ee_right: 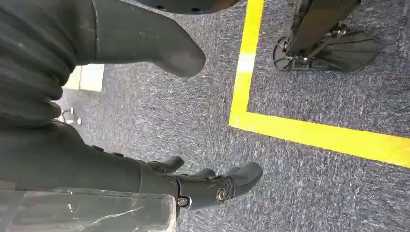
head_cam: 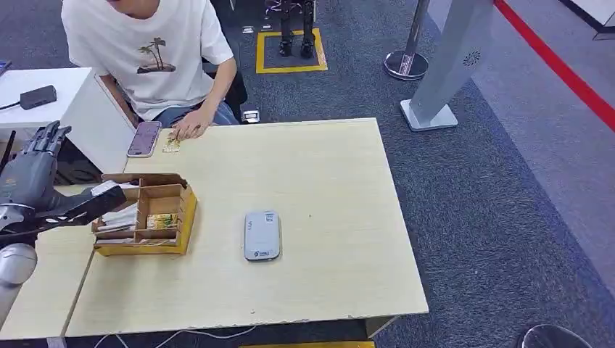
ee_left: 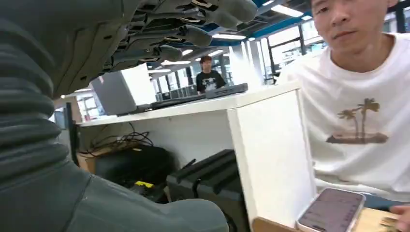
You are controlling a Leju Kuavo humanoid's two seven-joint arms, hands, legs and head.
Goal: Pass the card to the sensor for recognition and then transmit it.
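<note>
An open-plan office: grey carpet (head_cam: 479, 217), white desk (ee_left: 270, 145) with laptop (ee_left: 118, 92) (ceiling strip lights).

yellow cards (head_cam: 162, 220) in wooden box (head_cam: 187, 210); grey sensor (head_cam: 262, 235) flat beside it

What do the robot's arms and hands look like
The left hand is dark grey with black jointed fingers, on an arm with a rounded silver section. The wrist views show grey ribbed covers, a thick grey thumb, and the right hand with dark fingers and a small metal screw.
</note>
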